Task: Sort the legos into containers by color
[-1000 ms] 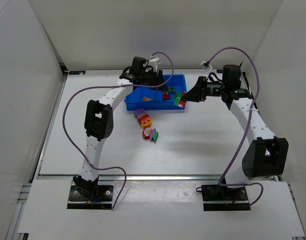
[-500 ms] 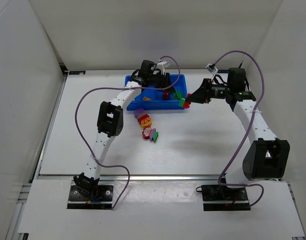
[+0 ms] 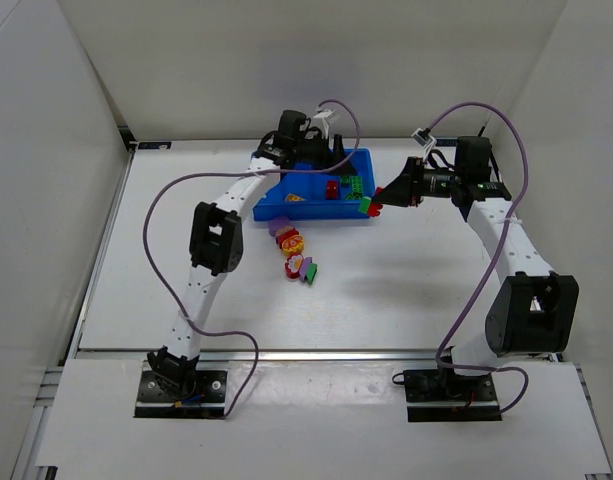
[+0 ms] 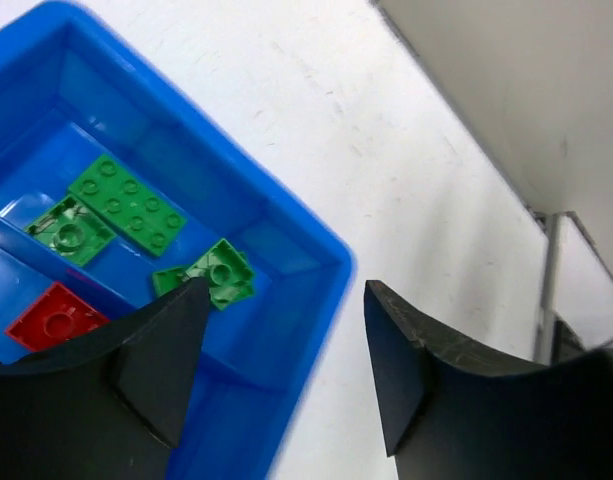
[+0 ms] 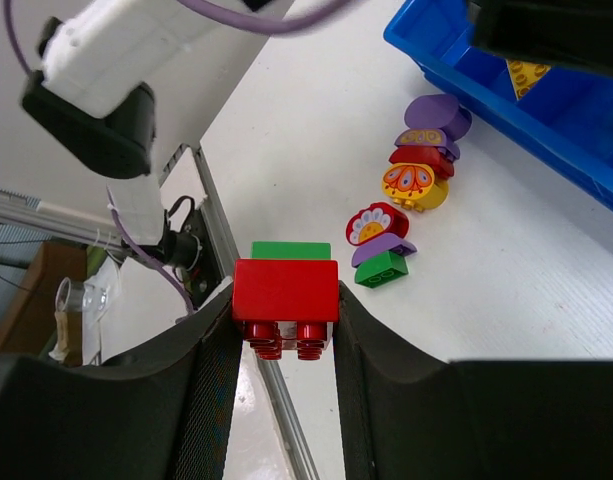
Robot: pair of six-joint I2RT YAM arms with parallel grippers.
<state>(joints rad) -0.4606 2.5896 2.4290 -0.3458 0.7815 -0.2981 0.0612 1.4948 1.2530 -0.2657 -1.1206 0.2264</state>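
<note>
Legos (image 4: 126,205) in green lie in the blue tray's (image 4: 321,255) end compartment; above that tray's corner the left gripper (image 4: 286,300) hangs spread, holding nothing, while just beside the tray the right gripper (image 5: 285,310) pinches a red-and-green block (image 5: 286,285)

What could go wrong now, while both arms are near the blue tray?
1. The right pincer holds a red block joined to a green block; dropped together, one colour lands in the wrong compartment.
2. The left pincer hangs open over the tray, where the right pincer may come; they could collide.
</note>
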